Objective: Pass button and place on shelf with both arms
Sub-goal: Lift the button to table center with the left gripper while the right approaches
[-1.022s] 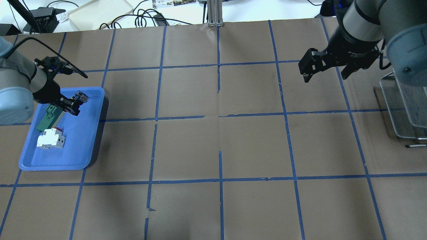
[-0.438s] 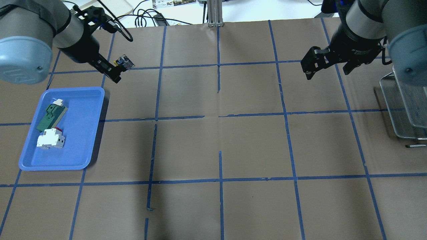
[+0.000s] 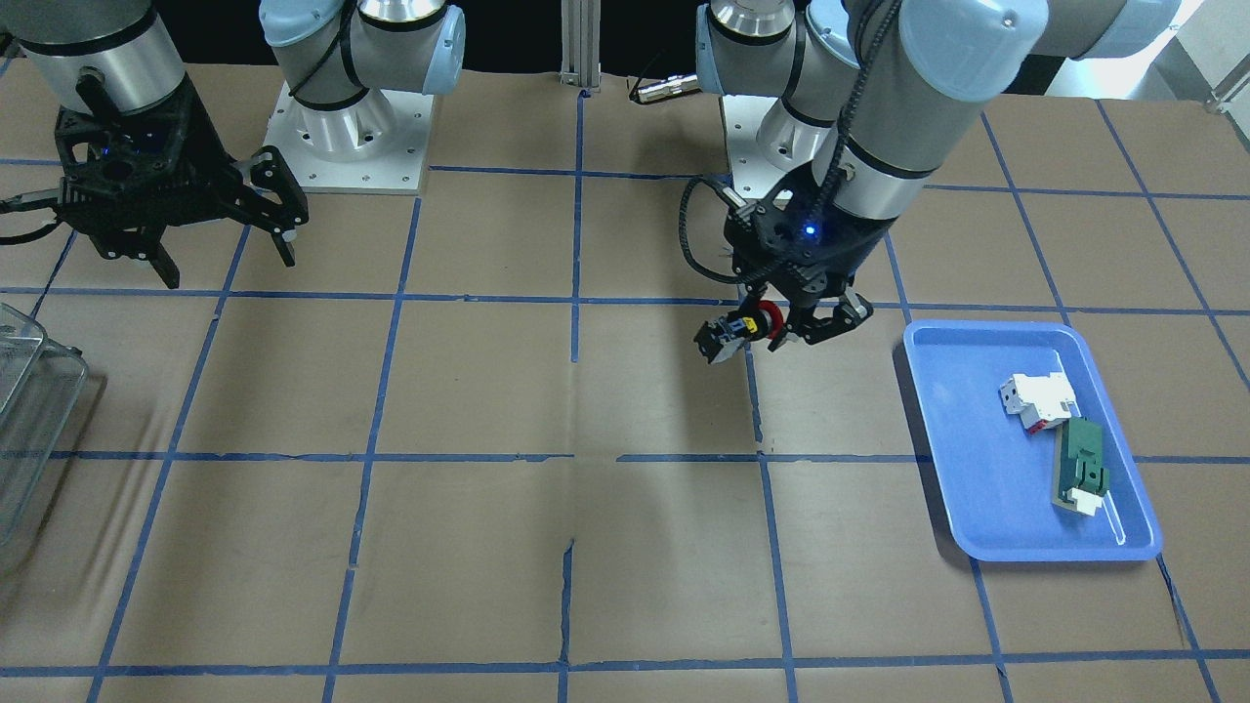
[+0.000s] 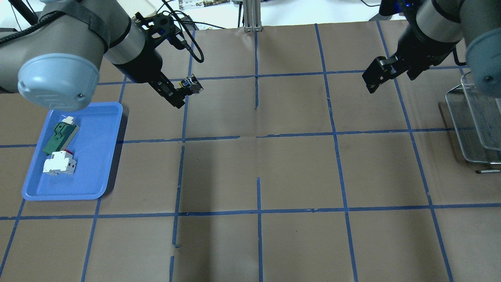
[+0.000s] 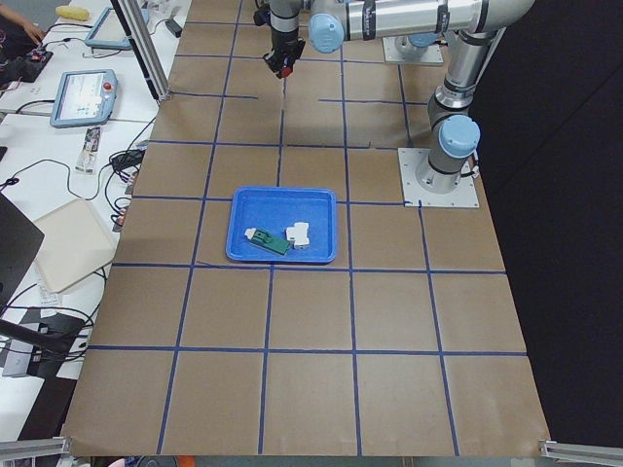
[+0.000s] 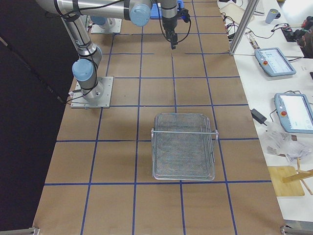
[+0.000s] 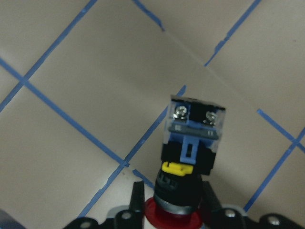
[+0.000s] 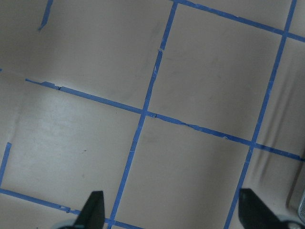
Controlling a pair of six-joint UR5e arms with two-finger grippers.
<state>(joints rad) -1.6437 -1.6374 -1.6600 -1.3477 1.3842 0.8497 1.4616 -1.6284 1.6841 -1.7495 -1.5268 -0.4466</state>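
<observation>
The button [image 4: 192, 84] has a red cap, a yellow ring and a blue-grey block base. My left gripper [image 4: 182, 92] is shut on its cap end and holds it above the table, left of the centre line, base pointing outward. The button also shows in the front view [image 3: 740, 329] and fills the left wrist view [image 7: 193, 151]. My right gripper [image 4: 375, 79] hangs open and empty over the far right of the table; its spread fingers show in the front view [image 3: 227, 262] and at the bottom of the right wrist view [image 8: 172, 212].
A blue tray [image 4: 102, 164] at the left holds a white block with a red part [image 4: 58, 162] and a green-and-white flat piece [image 4: 60, 136]. A wire mesh shelf [image 4: 467, 129] stands at the right edge. Blue tape lines grid the brown table.
My left gripper has lifted the button out of the blue tray and carried it up and right toward the table's middle. My right gripper has shifted slightly and stayed open.
</observation>
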